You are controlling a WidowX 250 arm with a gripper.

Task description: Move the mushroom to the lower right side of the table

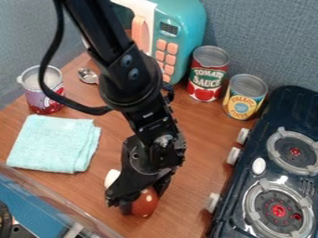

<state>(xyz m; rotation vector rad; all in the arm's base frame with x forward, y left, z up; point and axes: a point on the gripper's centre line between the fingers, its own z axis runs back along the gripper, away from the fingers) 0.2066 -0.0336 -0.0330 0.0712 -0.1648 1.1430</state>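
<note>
The black gripper (138,194) hangs low over the front middle of the wooden table, right at the mushroom (146,204) and partly in front of it. The mushroom's red cap with pale dots shows below the gripper, and its white stem pokes out at the upper left. The middle part of the mushroom is hidden behind the gripper. Whether the mushroom is held or only straddled, I cannot tell.
On the wooden table (202,137), a light blue cloth (55,143) lies left, near a cup (44,88) and spoon (88,75). Behind stand a teal toy microwave (186,28) and two cans (208,76). A dark stove (273,158) borders the right side.
</note>
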